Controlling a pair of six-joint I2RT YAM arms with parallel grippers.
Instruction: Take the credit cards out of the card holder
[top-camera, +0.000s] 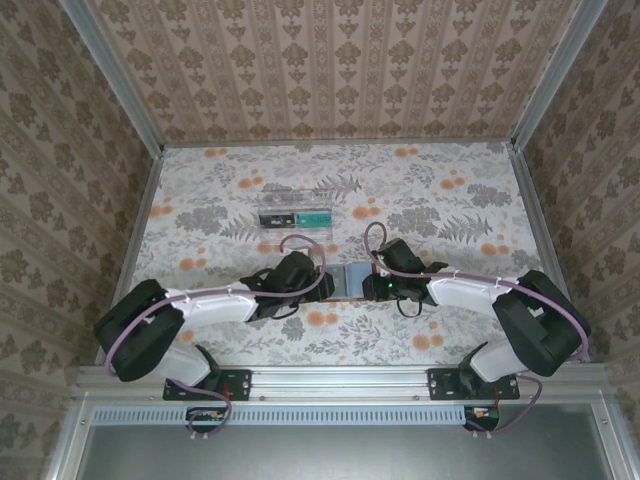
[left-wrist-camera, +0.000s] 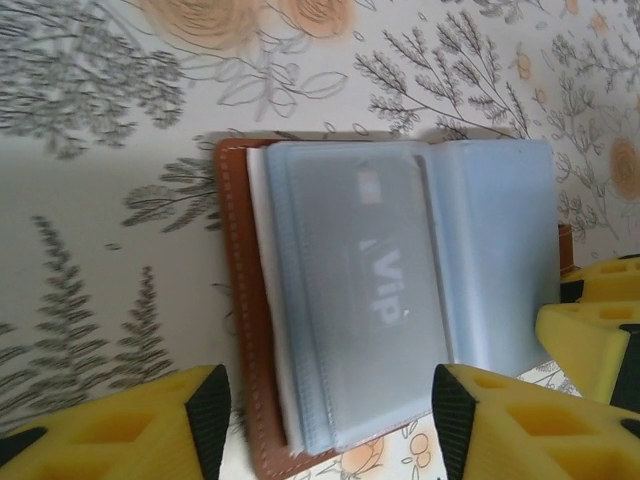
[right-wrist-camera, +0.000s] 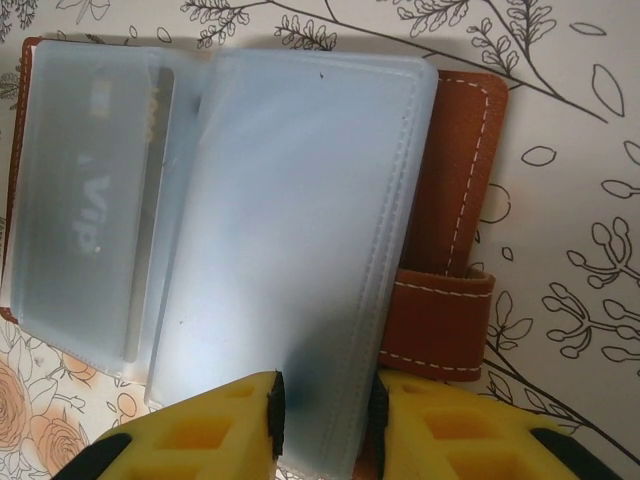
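Note:
The brown leather card holder (top-camera: 355, 279) lies open on the table between my two grippers, its blue-grey plastic sleeves fanned out. A grey credit card marked VIP (left-wrist-camera: 385, 260) sits inside a left sleeve, also seen from the right wrist (right-wrist-camera: 85, 220). My left gripper (left-wrist-camera: 330, 420) is open, its fingers straddling the near end of the holder's left half (left-wrist-camera: 240, 300). My right gripper (right-wrist-camera: 325, 420) is shut on the near edge of the right-hand sleeves (right-wrist-camera: 300, 250), beside the brown strap (right-wrist-camera: 440, 325). A teal card (top-camera: 314, 215) and a dark card (top-camera: 275, 217) lie in a clear tray.
The clear plastic tray (top-camera: 262, 200) stands on the floral tablecloth behind the holder. Patterned walls with metal frame posts (top-camera: 140, 215) close in the table on three sides. The right gripper's yellow fingers (left-wrist-camera: 600, 330) show at the right edge of the left wrist view.

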